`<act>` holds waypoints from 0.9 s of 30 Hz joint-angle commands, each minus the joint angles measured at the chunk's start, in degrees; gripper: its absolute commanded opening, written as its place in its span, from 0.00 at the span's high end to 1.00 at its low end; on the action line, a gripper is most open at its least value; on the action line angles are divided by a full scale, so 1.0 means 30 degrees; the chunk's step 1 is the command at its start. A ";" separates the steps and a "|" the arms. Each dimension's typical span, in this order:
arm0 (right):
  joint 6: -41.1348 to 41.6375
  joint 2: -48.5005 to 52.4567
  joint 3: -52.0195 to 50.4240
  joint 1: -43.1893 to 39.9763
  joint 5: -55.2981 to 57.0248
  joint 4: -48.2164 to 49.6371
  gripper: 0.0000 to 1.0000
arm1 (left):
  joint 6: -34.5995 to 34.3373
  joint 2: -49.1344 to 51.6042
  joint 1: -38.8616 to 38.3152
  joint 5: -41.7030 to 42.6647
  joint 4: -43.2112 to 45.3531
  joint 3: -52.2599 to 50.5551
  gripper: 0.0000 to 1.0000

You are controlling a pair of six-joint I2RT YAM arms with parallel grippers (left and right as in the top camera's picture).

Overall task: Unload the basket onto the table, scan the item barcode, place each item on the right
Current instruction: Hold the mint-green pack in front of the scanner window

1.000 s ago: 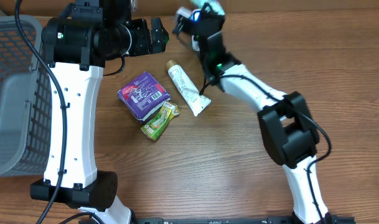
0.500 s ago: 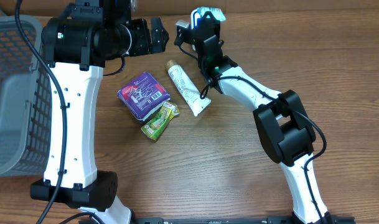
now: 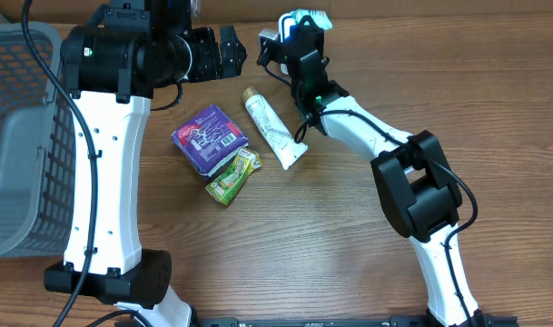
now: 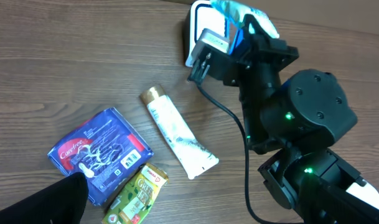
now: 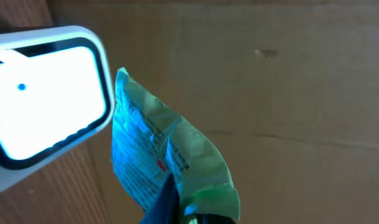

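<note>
The right gripper [image 4: 256, 38] was clamped on the green packet [image 5: 164, 149], holding it beside the lit scanner [image 5: 46, 93] at the table's [image 3: 330, 245] far edge. The scan seemed under way, not confirmed. The left gripper [image 3: 229, 50] hung released nearby.

Right gripper [image 3: 301, 34] pinches the green packet [image 3: 307, 17] right beside the white scanner [image 3: 269, 36], left gripper [image 3: 231, 50] hangs wide open nearby, while a tube [image 3: 272, 128], purple pack [image 3: 209, 136] and yellow-green sachet [image 3: 232, 174] lie on the wooden table [image 3: 285, 245], grey basket [image 3: 17, 136] at the left edge.
</note>
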 commanded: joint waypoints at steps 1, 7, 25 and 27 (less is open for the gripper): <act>0.0175 -0.0313 0.0138 -0.0117 0.0051 0.0415 0.96 | 0.0233 0.0080 -0.0131 0.0080 0.0051 -0.0044 0.00; 0.3388 -0.2368 0.0138 -0.0204 -0.0270 -0.2171 0.96 | 0.0233 0.0080 -0.0131 0.0080 0.0051 -0.0051 0.01; 2.9128 -1.3733 0.0131 -0.4736 -1.6014 -2.3860 0.96 | 0.0233 0.0080 -0.0131 0.0080 0.0051 -0.0051 0.01; 3.0410 -1.3486 -0.0160 -0.6178 -1.6801 -2.5777 0.96 | 0.0233 0.0080 -0.0131 0.0080 0.0051 -0.0044 0.00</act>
